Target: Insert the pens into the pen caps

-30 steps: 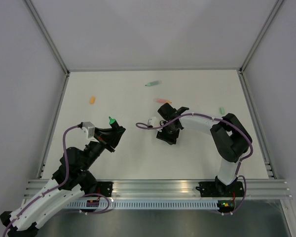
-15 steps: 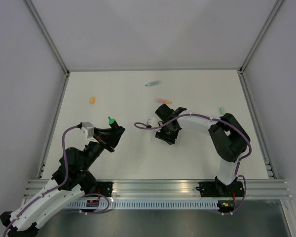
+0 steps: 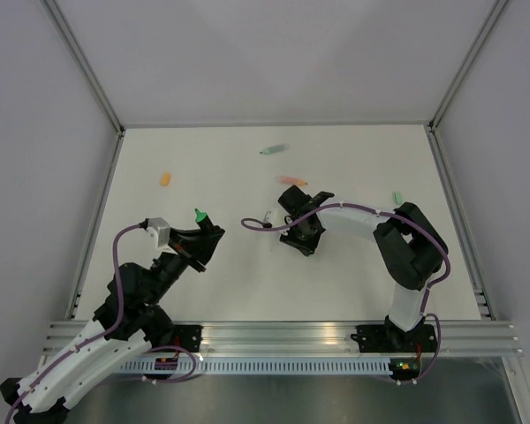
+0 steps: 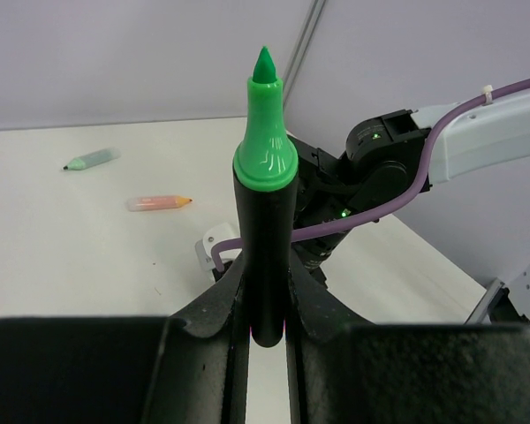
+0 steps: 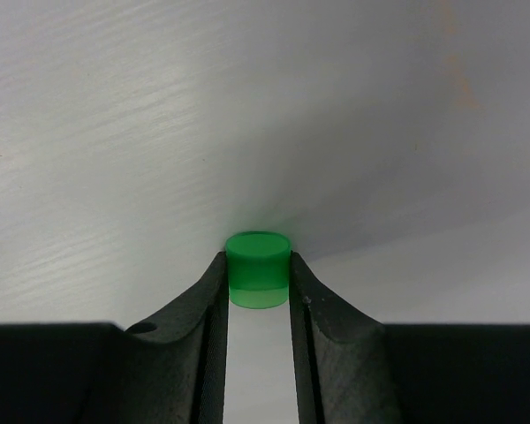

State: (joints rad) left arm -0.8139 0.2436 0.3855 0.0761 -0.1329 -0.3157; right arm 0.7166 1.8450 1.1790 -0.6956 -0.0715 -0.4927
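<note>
The left gripper [image 4: 267, 296] is clamped on the stubby black marker with a bright green nose [image 4: 265, 230]. Its black fingers [image 4: 221, 299] press the lower barrel from both sides. The marker stands up out of the grip, uncapped, with its green cone tip at 12 o'clock in the wrist view. From above, this gripper sits over the left half of the white table [image 3: 353, 274], at about 9 o'clock from the other hand and well apart from it.

The right gripper [image 5: 259, 296] has its two black fingers closed against the sides of a tiny bright green plastic cap [image 5: 258, 265]. The cap is a short cylinder held at the fingertips, its curved side toward the wrist camera and the white table right behind it. Whether the cap rests on the table or is held just off it cannot be told.

Outward from the right gripper in the top view, the salmon orange marker [image 3: 291, 179] lies on its side, near, at 12 o'clock. The pale mint green marker [image 3: 272, 149] lies further out at about 11 o'clock, toward the far edge. The small pale mint green cap [image 3: 397, 197] is at about 2 o'clock, close to the bend of the right arm [image 3: 362, 216]. From the left gripper, the small orange cap [image 3: 166, 178] lies at about 11 o'clock, near the table's left edge.
</note>
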